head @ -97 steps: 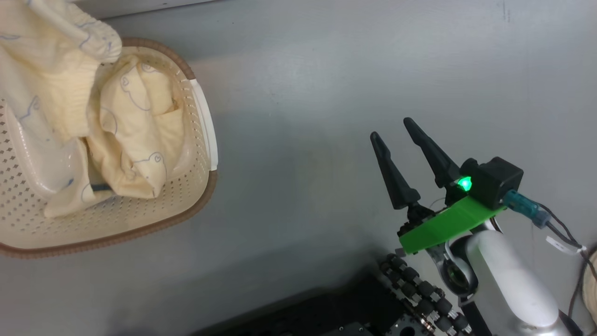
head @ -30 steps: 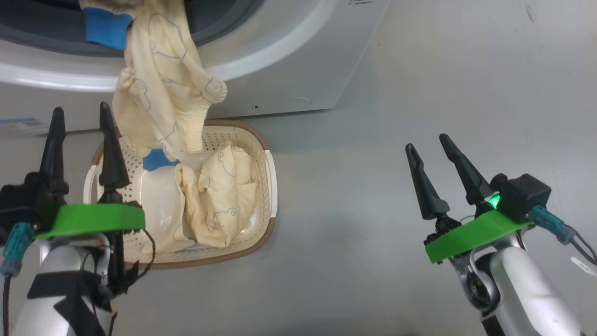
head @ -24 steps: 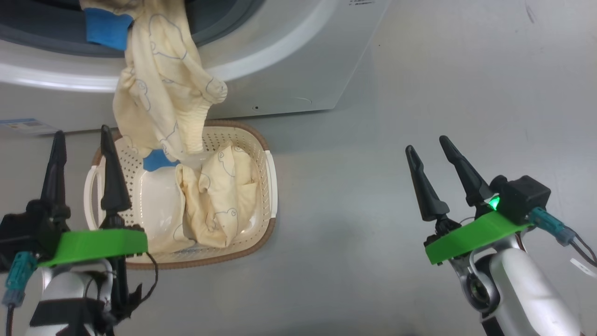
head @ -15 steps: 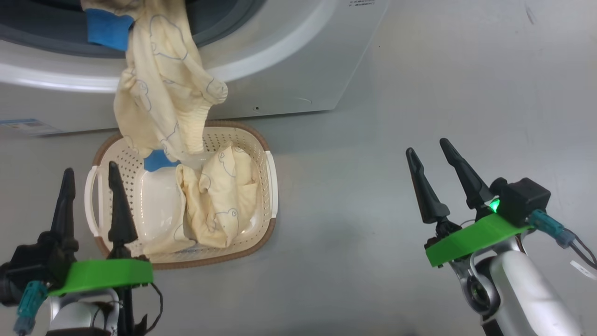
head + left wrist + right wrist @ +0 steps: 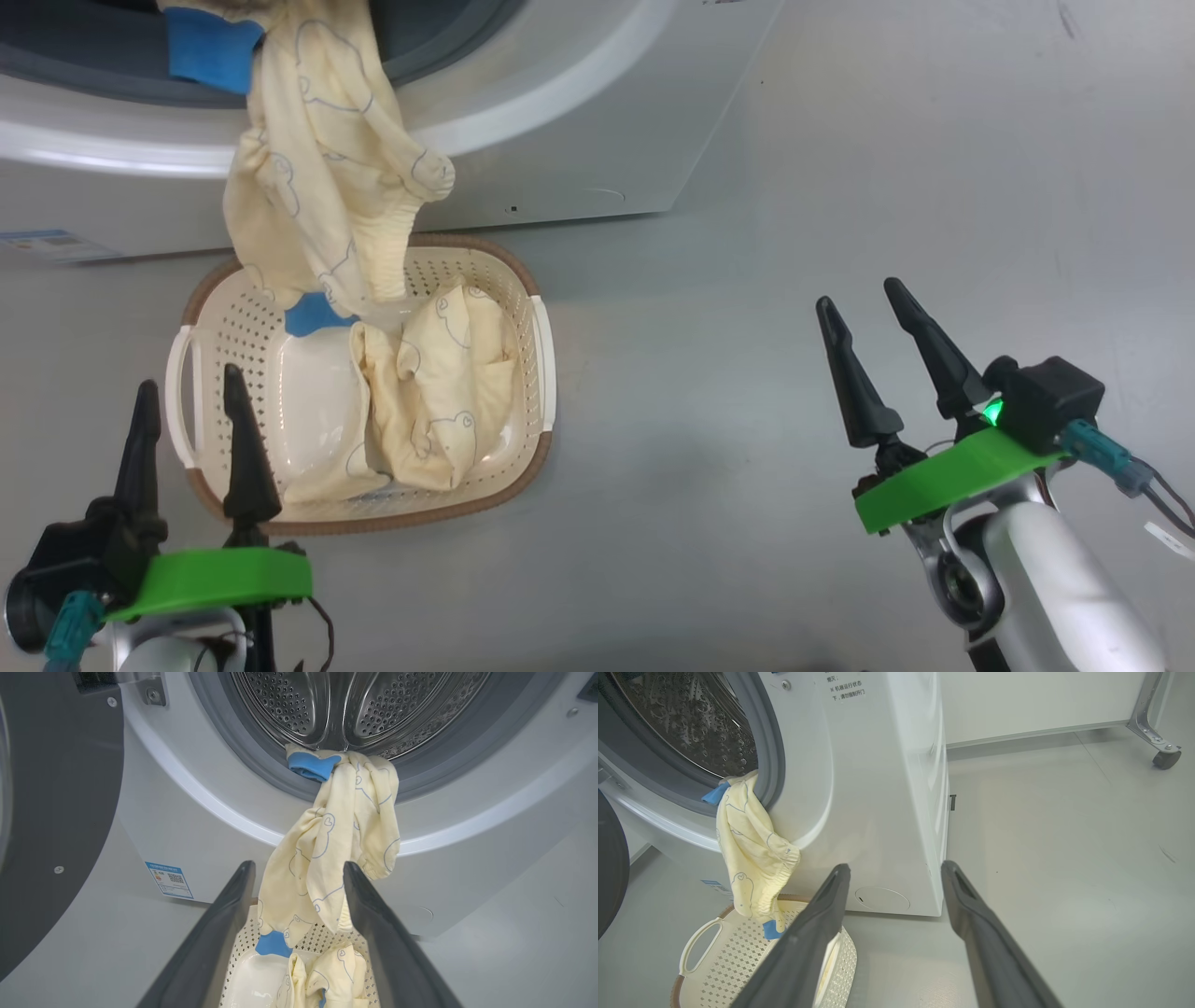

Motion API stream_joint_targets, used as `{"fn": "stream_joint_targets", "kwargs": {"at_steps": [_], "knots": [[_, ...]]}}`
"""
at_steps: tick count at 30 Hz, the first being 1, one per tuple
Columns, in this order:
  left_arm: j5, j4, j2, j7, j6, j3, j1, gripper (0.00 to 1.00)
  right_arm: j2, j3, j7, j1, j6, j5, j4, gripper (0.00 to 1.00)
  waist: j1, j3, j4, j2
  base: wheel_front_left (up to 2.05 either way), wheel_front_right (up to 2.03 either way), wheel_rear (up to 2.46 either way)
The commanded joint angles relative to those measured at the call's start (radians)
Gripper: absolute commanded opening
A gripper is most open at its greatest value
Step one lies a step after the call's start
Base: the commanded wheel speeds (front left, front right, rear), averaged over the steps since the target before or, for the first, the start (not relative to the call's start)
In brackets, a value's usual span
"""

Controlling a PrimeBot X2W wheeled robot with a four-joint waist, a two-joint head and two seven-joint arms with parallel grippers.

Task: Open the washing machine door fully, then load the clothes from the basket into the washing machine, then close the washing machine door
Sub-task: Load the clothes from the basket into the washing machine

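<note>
With jaws gaping empty, the left gripper (image 5: 189, 383) and right gripper (image 5: 857, 294) are hovering while the clothes (image 5: 317, 187) are dangling from the washing machine (image 5: 579, 121) into the basket (image 5: 544, 373) — soft, light, likely wanting a bunched-fold pinch

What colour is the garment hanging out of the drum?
Pale yellow garment with thin blue line prints; clearest in left wrist view.

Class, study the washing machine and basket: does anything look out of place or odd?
Yes. A cream garment hangs out of the mouth of the washing machine, caught at the drum lip and dangling down to the basket instead of lying inside. A second cream garment lies in the basket.
</note>
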Motion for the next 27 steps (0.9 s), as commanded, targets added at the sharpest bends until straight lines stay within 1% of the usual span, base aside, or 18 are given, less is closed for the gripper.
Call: {"fn": "stream_joint_targets", "kwargs": {"at_steps": [1, 10, 20, 27], "knots": [[0.001, -0.024, 0.007, -0.005, -0.002, 0.037, 0.005, 1.0, -0.016, 0.013, -0.007, 0.005, -0.003, -0.007, -0.029, 1.0, 0.0, 0.0, 0.0, 0.0, 0.0, 0.0, 0.0], [0.014, -0.01, -0.007, -0.005, -0.017, 0.046, -0.015, 1.0, -0.017, 0.009, -0.007, -0.001, -0.003, -0.006, -0.035, 1.0, 0.0, 0.018, 0.003, 0.0, 0.0, 0.0, 0.0], [0.02, 0.027, -0.027, -0.005, -0.046, 0.062, -0.074, 1.0, -0.018, 0.009, -0.007, -0.024, -0.003, -0.008, -0.045, 1.0, 0.0, 0.09, -0.001, 0.0, 0.0, 0.0, 0.0], [0.022, 0.092, -0.039, -0.005, -0.081, 0.058, -0.159, 1.0, -0.014, 0.019, -0.007, -0.043, -0.003, -0.01, -0.044, 1.0, 0.0, 0.14, -0.017, 0.0, 0.0, 0.0, 0.0]]}}
